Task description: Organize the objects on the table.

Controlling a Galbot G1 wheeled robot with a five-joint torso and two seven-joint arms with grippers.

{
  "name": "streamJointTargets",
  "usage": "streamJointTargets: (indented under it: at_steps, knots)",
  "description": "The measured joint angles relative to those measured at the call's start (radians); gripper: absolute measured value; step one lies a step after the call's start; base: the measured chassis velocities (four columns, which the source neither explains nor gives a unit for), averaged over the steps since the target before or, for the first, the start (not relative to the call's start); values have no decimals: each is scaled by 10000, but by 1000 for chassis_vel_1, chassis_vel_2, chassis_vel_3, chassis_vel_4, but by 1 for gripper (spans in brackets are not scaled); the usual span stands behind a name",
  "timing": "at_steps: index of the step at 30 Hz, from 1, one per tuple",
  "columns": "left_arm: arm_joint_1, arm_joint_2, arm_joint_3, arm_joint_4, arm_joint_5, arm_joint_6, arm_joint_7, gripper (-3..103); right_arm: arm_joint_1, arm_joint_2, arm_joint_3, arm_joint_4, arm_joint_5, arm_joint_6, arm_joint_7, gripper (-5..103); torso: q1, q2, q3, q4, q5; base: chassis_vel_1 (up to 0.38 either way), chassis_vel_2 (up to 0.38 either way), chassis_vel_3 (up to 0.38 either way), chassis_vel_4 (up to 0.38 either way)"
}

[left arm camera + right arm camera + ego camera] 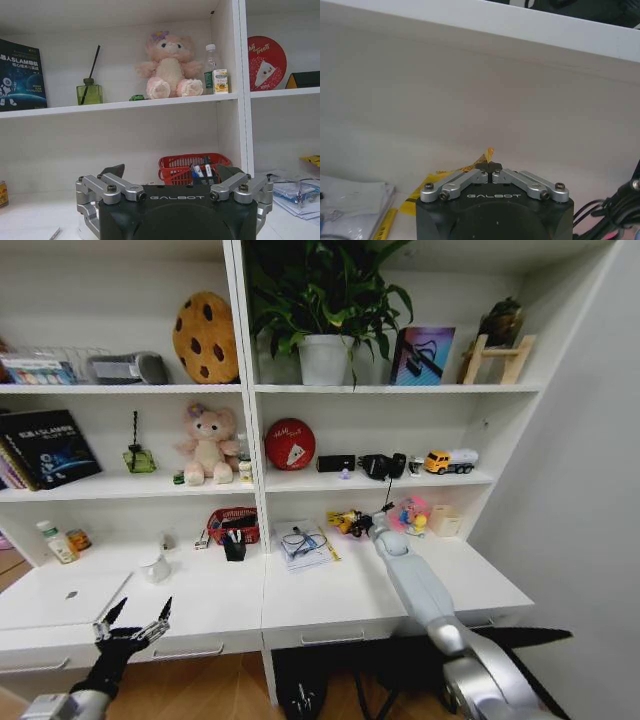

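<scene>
My right gripper reaches to the back of the long white table, under the shelf. In the right wrist view its pads are pressed together on a thin yellow thing whose tip pokes out above them. My left gripper hangs open in front of the table's front edge, holding nothing. A thin silver laptop lies flat at the table's left end. Pens stand in a black holder, in front of a red basket. A tiny green toy car sits on the shelf beside the pink bear.
Papers with glasses on top lie mid-table. A white cup stands near the laptop, with a small bottle at the far left. A pink toy and a beige box sit at the back right. Shelves overhang the table's rear.
</scene>
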Motion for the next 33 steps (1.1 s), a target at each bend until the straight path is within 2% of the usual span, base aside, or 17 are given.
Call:
streamJointTargets:
  at_steps: [3, 7, 10, 13, 16, 18, 19, 20, 22, 23, 24, 26, 27, 28, 29, 30, 33]
  knots:
    - [0, 0, 0, 0, 0, 0, 1, 100, 597, 283, 551, -1183, -502, 389, 89, 0, -1, 0, -1, 0, -2, 0, 0, 0, 0]
    - [0, 0, 0, 0, 0, 0, 1, 100, 763, 351, 813, -1612, -777, 433, 122, -2, 0, 0, -1, -2, 0, 0, 0, 0, 0]
    - [0, 0, 0, 0, 0, 0, 0, 100, 760, 349, 887, -1673, -843, 478, 126, 14, -1, 1, -2, -1, 0, 0, 0, 0, 0]
    - [0, 0, 0, 0, 0, 0, 0, 100, 735, 337, 881, -1658, -843, 513, 134, 14, -2, 1, -2, -1, 0, 0, 0, 0, 0]
    - [0, 0, 0, 0, 0, 0, -1, 100, 563, 222, 666, -1247, -685, 428, 210, 36, -3, 1, -3, -1, -1, 0, 0, 0, 0]
    - [0, 0, 0, 0, 0, 0, -1, 100, 481, 185, 606, -1073, -651, 383, 256, 36, -3, 2, -2, 0, 0, 0, 0, 0, 0]
    - [0, 0, 0, 0, 0, 0, -1, 100, 301, 124, 507, -752, -536, 287, 328, 46, -2, 2, -3, 2, 0, 0, 0, 0, 0]
    - [0, 0, 0, 0, 0, 0, -1, 100, 301, 124, 507, -752, -536, 287, 328, 46, -2, 2, -3, 2, 0, 0, 0, 0, 0]
    - [0, 0, 0, 0, 0, 0, -3, 100, -443, -102, 128, 465, 133, -174, 611, 57, -2, 2, -3, 2, -2, 0, 0, 0, 0]
    - [0, 0, 1, 0, 0, 0, -3, 100, -930, -236, -30, 1185, 540, -440, 777, 57, -2, 2, -2, 2, 0, 0, 0, 0, 0]
    - [0, 0, 1, 0, 0, 0, -3, 100, -930, -236, -30, 1185, 540, -440, 777, 57, -2, 2, -2, 2, 0, 0, 0, 0, 0]
    - [0, 0, 1, 0, 0, 0, -3, 100, -2275, -629, -298, 3189, 1433, -936, 1365, 68, -2, 1, -2, 0, 6, 0, 0, 0, 0]
    - [0, 0, 1, 0, 0, 0, -1, 100, -2799, -806, -318, 4071, 1761, -1083, 1698, 68, -3, 2, -2, 0, 4, 0, 0, 0, 0]
    - [0, 0, 1, 0, 0, 0, -1, 100, -2799, -806, -318, 4071, 1761, -1083, 1698, 68, -3, 2, -2, 0, 4, 0, 0, 0, 0]
    - [0, 1, 1, 0, 0, 0, -1, 100, -3569, -1092, -292, 5401, 2276, -1341, 2240, 79, -3, 3, -4, -1, 0, 0, 0, 0, 0]
    - [0, 1, 1, 0, 0, 0, -1, 100, -3569, -1092, -292, 5401, 2276, -1341, 2240, 79, -3, 3, -4, -1, 0, 0, 0, 0, 0]
    - [0, 0, 1, -1, 0, 1, -3, 100, -5459, -1872, 94, 8111, 2998, -1920, 3237, 95, -4, 3, -3, -1, 4, 0, 0, 0, 0]
